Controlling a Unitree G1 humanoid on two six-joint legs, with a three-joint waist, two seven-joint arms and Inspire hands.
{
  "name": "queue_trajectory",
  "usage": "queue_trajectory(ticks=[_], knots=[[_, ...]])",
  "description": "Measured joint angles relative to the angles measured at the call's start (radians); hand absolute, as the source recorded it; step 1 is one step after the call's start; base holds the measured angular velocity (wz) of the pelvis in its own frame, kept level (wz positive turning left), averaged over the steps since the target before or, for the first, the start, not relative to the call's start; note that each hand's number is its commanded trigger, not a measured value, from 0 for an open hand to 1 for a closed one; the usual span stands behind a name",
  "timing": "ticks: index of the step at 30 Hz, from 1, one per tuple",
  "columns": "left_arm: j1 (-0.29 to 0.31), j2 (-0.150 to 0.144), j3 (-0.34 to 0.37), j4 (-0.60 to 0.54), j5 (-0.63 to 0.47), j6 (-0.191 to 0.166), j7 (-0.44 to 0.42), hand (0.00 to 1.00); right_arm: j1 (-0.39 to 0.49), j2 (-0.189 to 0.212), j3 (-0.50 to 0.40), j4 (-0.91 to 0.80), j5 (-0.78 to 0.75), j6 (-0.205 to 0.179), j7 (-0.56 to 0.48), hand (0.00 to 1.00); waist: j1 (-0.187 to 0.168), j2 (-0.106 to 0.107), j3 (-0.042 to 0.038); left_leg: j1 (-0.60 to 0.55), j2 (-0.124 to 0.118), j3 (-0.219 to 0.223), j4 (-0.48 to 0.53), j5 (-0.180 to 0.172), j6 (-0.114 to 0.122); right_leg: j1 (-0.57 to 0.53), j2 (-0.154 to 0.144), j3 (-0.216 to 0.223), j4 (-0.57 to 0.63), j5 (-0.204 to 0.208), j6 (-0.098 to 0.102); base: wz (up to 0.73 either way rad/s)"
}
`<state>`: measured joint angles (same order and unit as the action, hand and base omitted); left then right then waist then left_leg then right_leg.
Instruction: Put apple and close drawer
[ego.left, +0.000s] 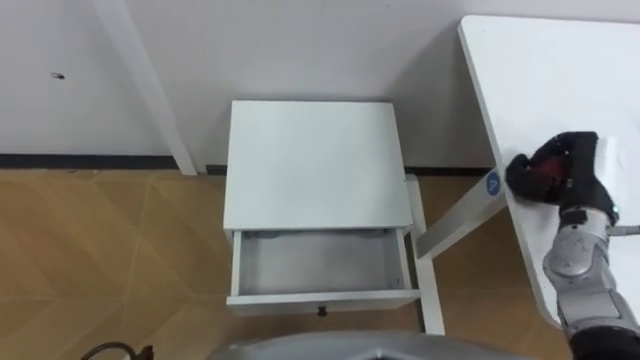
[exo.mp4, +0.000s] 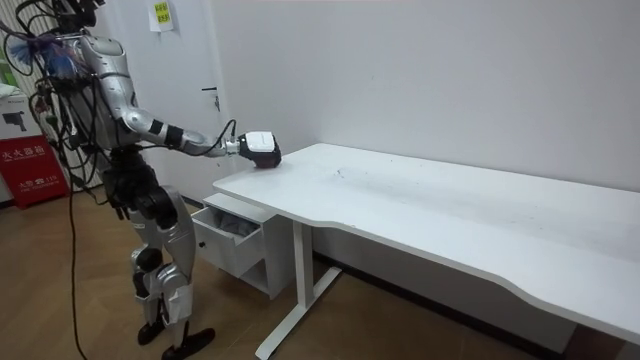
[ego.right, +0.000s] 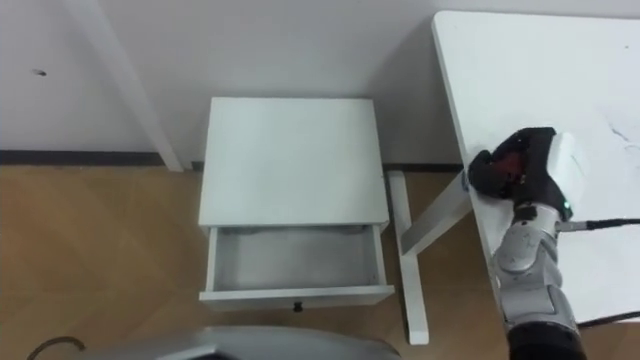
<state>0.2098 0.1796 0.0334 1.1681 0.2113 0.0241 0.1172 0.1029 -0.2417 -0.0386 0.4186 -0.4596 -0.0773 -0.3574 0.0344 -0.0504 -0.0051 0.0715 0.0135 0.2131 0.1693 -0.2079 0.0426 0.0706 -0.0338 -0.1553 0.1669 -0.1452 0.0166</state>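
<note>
A red apple (ego.right: 510, 167) is held in the curled fingers of the robot's right hand (ego.right: 545, 160) at the corner edge of a white desk (ego.right: 560, 60), just beside a small white cabinet (ego.right: 290, 160) whose drawer (ego.right: 295, 258) stands pulled open.

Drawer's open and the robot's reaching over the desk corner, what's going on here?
The robot stands in front of a small white cabinet whose drawer is open and looks empty. Its right hand is out over the corner of the white desk, fingers curled round something red, apparently the apple. The apple is not yet in the drawer, and the drawer is not yet closed.
</note>
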Motion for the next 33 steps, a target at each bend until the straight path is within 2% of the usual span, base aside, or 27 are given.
queue_trajectory(ticks=[4,6,7,9,10,11,14,18,25,26,27,28,33], knots=[[-0.008,-0.006,-0.007,-0.002,0.004,0.011,0.003,0.0,-0.007,0.011,0.111,-0.062,-0.03,0.016,0.035,1.0,0.008,0.008,0.0009,-0.012,0.003,-0.007,0.0,0.003,-0.005,-0.004,0.002,-0.016,-0.002,0.002,-0.003,0.05],[-0.022,-0.007,-0.027,-0.01,0.022,0.021,0.002,0.0,-0.004,0.014,0.231,-0.066,-0.032,0.052,0.142,1.0,0.041,0.011,0.0027,-0.02,0.004,-0.018,-0.001,0.005,-0.008,-0.006,0.002,-0.035,-0.009,0.002,-0.003,0.14],[-0.025,-0.008,-0.03,-0.01,0.024,0.021,0.0,0.0,-0.004,0.022,0.262,-0.066,-0.032,0.059,0.17,1.0,0.049,0.013,0.0038,-0.025,0.003,-0.024,0.001,0.005,-0.008,-0.006,0.002,-0.039,-0.014,0.002,-0.004,0.22],[-0.046,-0.022,-0.041,-0.018,0.027,0.021,-0.008,0.0,-0.007,0.057,0.352,-0.073,-0.034,0.06,0.266,1.0,0.08,0.022,0.0078,-0.045,-0.001,-0.037,0.009,0.008,-0.007,-0.022,0.0,-0.048,-0.017,0.002,-0.004,0.23],[-0.05,-0.026,-0.041,-0.021,0.027,0.02,-0.013,0.0,-0.01,0.062,0.369,-0.077,-0.034,0.059,0.283,1.0,0.086,0.028,0.0125,-0.051,-0.003,-0.045,0.012,0.009,-0.006,-0.024,-0.002,-0.053,-0.017,0.002,-0.004,0.34],[-0.058,-0.031,-0.043,-0.023,0.027,0.02,-0.017,0.0,-0.017,0.07,0.388,-0.08,-0.034,0.054,0.315,1.0,0.089,0.033,0.012,-0.07,-0.007,-0.061,0.014,0.012,-0.002,-0.036,-0.007,-0.066,-0.017,0.002,-0.003,0.36],[-0.06,-0.033,-0.04,-0.029,0.027,0.02,-0.029,0.0,-0.042,0.071,0.407,-0.085,-0.034,0.055,0.367,1.0,0.111,0.032,0.013,-0.092,-0.012,-0.075,0.014,0.016,0.001,-0.053,-0.011,-0.067,-0.017,0.002,-0.003,0.19],[-0.063,-0.032,-0.037,-0.031,0.027,0.019,-0.062,0.0,-0.059,0.069,0.407,-0.093,-0.049,0.054,0.427,1.0,0.111,0.021,0.0104,-0.092,-0.013,-0.084,0.014,0.016,0.001,-0.051,-0.016,-0.066,-0.017,0.002,-0.003,0.07],[-0.066,-0.028,-0.037,-0.031,0.036,0.019,-0.09,0.0,-0.062,0.06,0.407,-0.093,-0.06,0.054,0.501,1.0,0.109,0.024,0.016,-0.093,-0.012,-0.083,0.012,0.016,0.001,-0.053,-0.017,-0.064,-0.018,0.002,-0.003,-0.02],[-0.067,-0.028,-0.037,-0.031,0.036,0.019,-0.09,0.0,-0.062,0.056,0.408,-0.092,-0.061,0.054,0.508,0.76,0.109,0.024,0.0166,-0.093,-0.012,-0.083,0.011,0.016,0.001,-0.053,-0.017,-0.065,-0.018,0.002,-0.003,0.0],[-0.067,-0.028,-0.037,-0.031,0.036,0.019,-0.09,0.0,-0.061,0.053,0.407,-0.092,-0.061,0.054,0.514,0.64,0.108,0.025,0.017,-0.094,-0.012,-0.083,0.011,0.016,0.0,-0.053,-0.017,-0.066,-0.018,0.002,-0.003,0.0],[-0.067,-0.028,-0.037,-0.031,0.036,0.019,-0.091,0.0,-0.06,0.053,0.407,-0.092,-0.061,0.054,0.514,0.0,0.108,0.025,0.0171,-0.094,-0.012,-0.083,0.011,0.016,0.001,-0.053,-0.017,-0.066,-0.018,0.002,-0.003,0.0],[-0.071,-0.028,-0.038,-0.032,0.035,0.019,-0.089,0.0,-0.049,0.054,0.408,-0.073,-0.061,0.056,0.523,0.0,0.108,0.026,0.0178,-0.098,-0.013,-0.083,0.014,0.016,0.001,-0.052,-0.012,-0.072,-0.018,0.001,-0.002,0.0]])
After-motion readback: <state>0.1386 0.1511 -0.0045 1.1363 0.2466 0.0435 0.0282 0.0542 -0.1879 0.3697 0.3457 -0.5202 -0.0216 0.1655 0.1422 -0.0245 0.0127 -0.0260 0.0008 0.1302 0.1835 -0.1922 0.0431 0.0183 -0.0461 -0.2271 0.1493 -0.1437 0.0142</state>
